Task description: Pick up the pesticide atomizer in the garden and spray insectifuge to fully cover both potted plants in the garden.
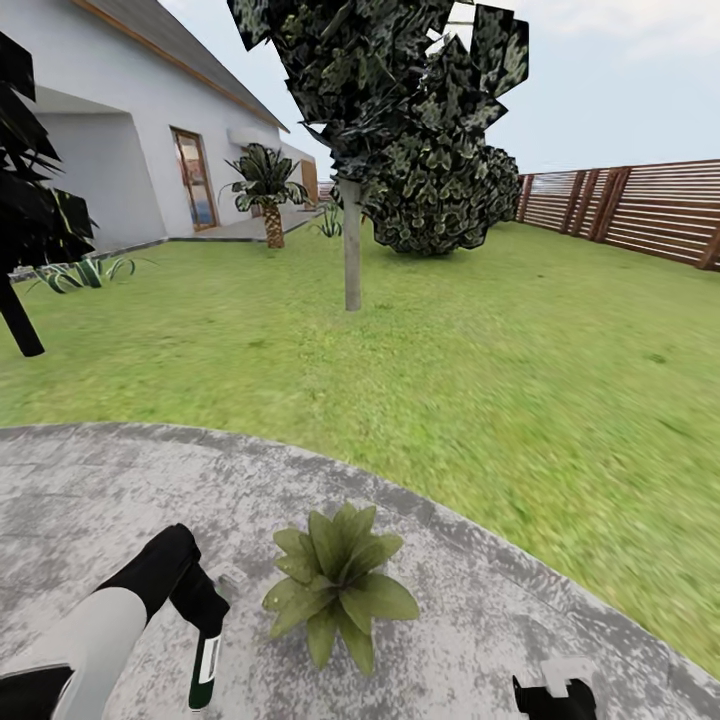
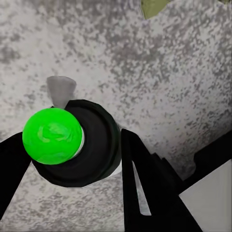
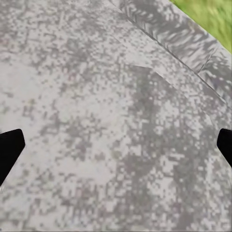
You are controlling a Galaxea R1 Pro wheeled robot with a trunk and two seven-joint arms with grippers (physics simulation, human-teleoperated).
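A: Where is the sprayer?

B: The dark green pesticide atomizer bottle with a white label (image 1: pixel 205 655) hangs in the left claw (image 1: pixel 200 610), over the round mottled grey paved patio (image 1: pixel 90 500), well in from its curved edge. In the left wrist view the bottle (image 2: pixel 92 150) sits between the black fingers (image 2: pixel 140 179), which press against its sides, with a bright green round cap (image 2: pixel 52 135) and a grey nozzle (image 2: pixel 61 90) at its end.

A: And the plant?

B: 1 potted plant, a low rosette of pointed green leaves (image 1: pixel 340 585), stands on the patio just beside the bottle and nearer the patio's curved edge where it meets the green lawn (image 1: pixel 500 350). Its pot is hidden under the leaves.

A: The right claw?

B: The right claw (image 1: pixel 553 695) is low over the patio near the lawn-side edge. In its wrist view the 2 black fingertips (image 3: pixel 9 150) stand wide apart, holding nothing, above bare paving (image 3: pixel 116 125).

A: Beyond the lawn?

B: A brown slatted wooden fence (image 1: pixel 640 210), a white house (image 1: pixel 110 120), a dark leafy tree (image 1: pixel 400 110) and a palm (image 1: pixel 268 190).
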